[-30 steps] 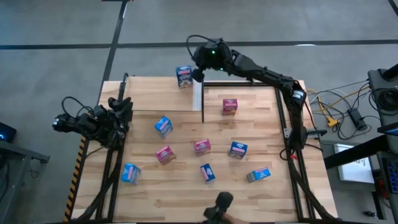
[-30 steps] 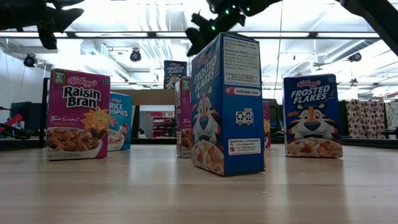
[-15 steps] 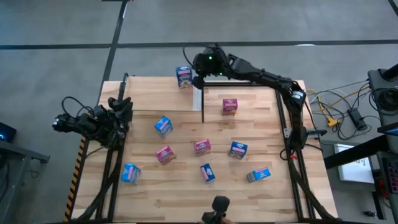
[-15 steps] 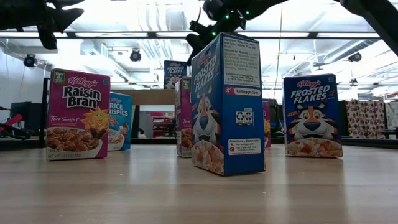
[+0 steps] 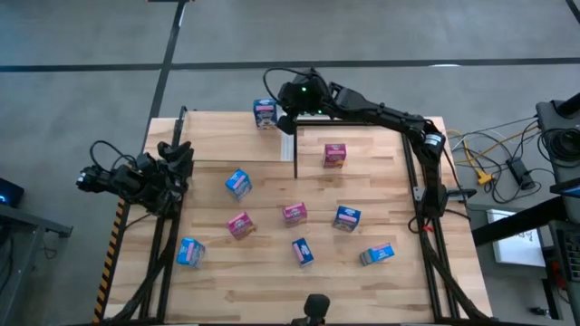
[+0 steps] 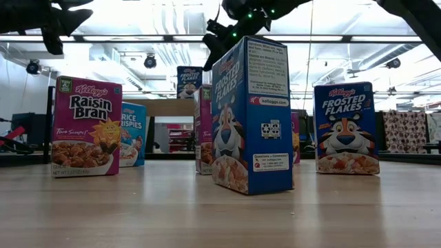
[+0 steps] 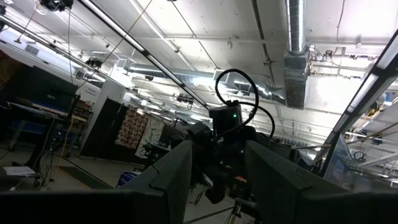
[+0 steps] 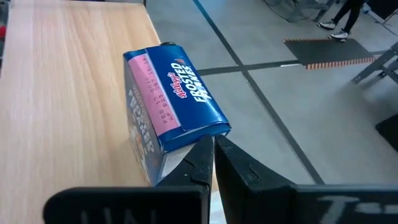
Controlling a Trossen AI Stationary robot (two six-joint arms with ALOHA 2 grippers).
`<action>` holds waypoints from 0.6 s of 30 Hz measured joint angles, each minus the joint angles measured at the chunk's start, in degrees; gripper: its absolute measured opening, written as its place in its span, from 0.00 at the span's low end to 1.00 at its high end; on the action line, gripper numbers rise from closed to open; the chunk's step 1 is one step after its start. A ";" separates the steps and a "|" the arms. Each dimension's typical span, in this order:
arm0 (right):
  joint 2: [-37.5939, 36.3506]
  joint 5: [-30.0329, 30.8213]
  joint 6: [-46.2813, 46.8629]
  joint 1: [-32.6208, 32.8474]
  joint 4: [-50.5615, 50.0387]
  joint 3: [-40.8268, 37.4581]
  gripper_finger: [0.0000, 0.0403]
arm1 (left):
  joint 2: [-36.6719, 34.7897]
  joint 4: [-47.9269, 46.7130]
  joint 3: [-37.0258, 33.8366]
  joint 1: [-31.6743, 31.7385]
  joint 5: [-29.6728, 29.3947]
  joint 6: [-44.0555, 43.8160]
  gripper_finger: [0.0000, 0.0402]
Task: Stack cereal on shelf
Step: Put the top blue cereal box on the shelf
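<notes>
1. In the high view the right gripper [image 5: 283,112] sits at the top centre of the frame, by the far end of the shelf [image 5: 349,158], just beside a blue cereal box [image 5: 265,113] near the table's [image 5: 227,290] far edge.
2. In the right wrist view that blue box [image 8: 171,118] lies just ahead of the fingertips [image 8: 205,163], which look pressed nearly together; whether they pinch the box's lower corner is hard to tell.
3. The left gripper [image 5: 177,163] waits at the left edge of the high view. Its wrist view shows a gap between its two fingers [image 7: 171,171], with nothing held.
4. A pink box [image 5: 334,155] stands on the table, right of the white strip [image 5: 288,138].
5. Seven more boxes are scattered across the centre and lower part of the high view, among them a pink one [image 5: 240,224].
6. In the low view a large blue box [image 6: 251,117] at centre hides much of the shelf behind it.
</notes>
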 joint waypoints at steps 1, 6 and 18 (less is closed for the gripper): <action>0.00 -0.01 0.01 0.13 -0.06 0.00 0.02 | -0.01 0.01 0.00 0.02 0.00 0.00 0.34; -0.15 0.05 0.82 0.40 -1.45 0.00 0.02 | -0.02 0.01 0.00 0.02 0.00 0.00 0.34; -4.29 4.20 -0.27 4.36 -3.46 1.35 0.02 | 0.00 -0.02 0.00 0.02 0.02 0.00 0.34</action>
